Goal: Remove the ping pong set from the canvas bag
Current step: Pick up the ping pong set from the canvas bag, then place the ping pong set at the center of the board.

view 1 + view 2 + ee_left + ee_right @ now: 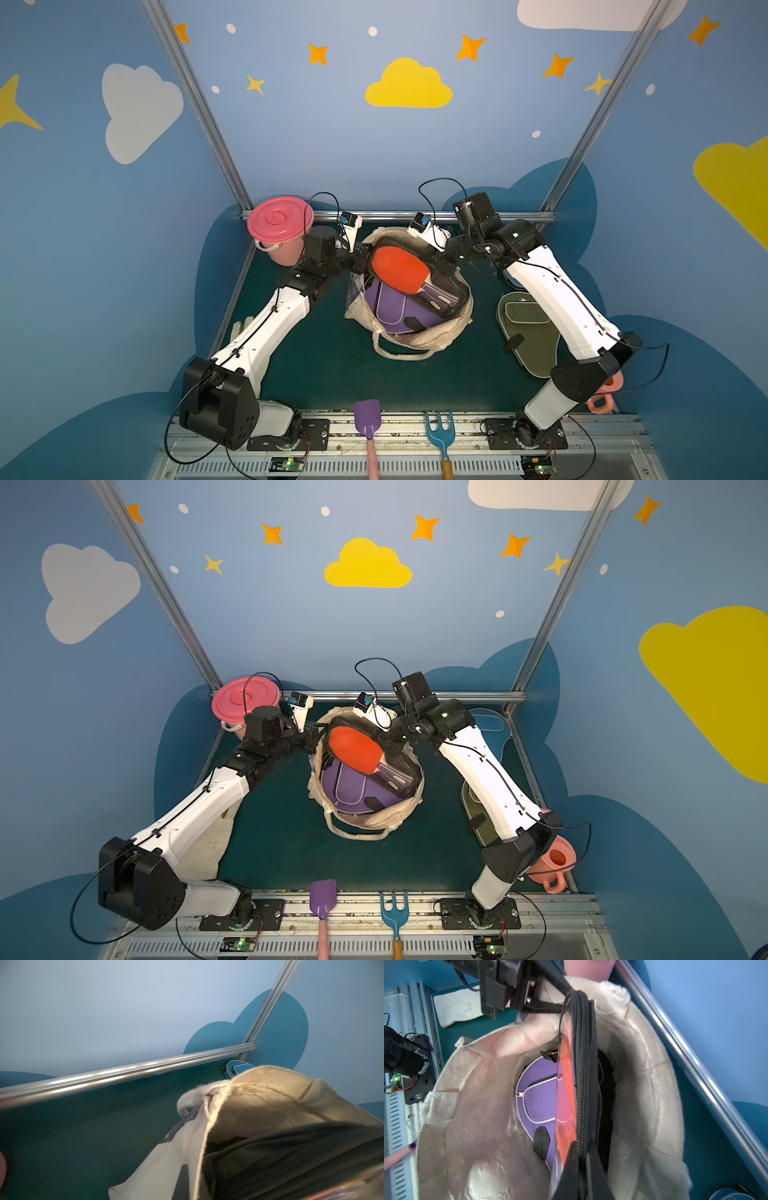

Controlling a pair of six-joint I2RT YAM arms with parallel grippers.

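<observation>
The canvas bag (483,1126) is woven of coarse, matt cream cloth. The red paddle (565,1105) is wrapped in glossy clear plastic; the purple cover (539,1103) is sewn of matt fabric.

Robot test cell, playroom-styled: aluminium frame (382,215), blue walls (332,158) painted with clouds (409,85) and stars (318,54), arms (266,328) bolted to base rail (399,428) at 6 o'clock.
</observation>
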